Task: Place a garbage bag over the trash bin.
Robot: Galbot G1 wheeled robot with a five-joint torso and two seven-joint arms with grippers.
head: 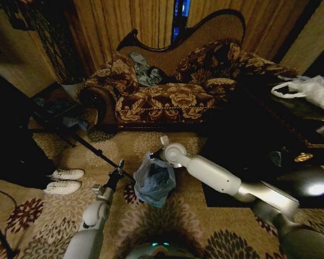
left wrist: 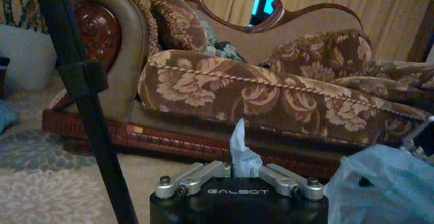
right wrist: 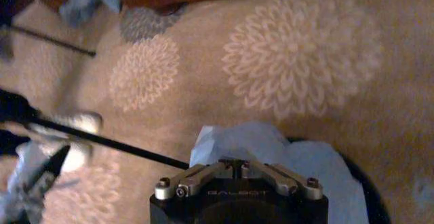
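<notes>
Garbage bag of thin, pale blue, wrinkled translucent film sits in the middle of the scene, low on the patterned carpet in front of the robot. It hangs bunched and puffed, draped over something underneath. A dark curved edge showing beside the film in the right wrist view is probably the rim of the small round black trash bin, but most of the bin is hidden by the plastic.

Both arms hold the film from opposite sides, which reads as an attempt to spread the mouth of the bag wide enough to go over the rim. The right pincer is closed tight on a fold at the bag's upper edge, pointing down at the carpet. The left pincer is closed on a small white-blue tuft of film that sticks up between its fingers, held a little away from the main bulk of the bag.

A thin black pole runs slantwise across the carpet just beside the bag. A pair of white shoes lies well apart on the robot's left. Behind stands an ornate floral sofa with a carved dark wood frame.
</notes>
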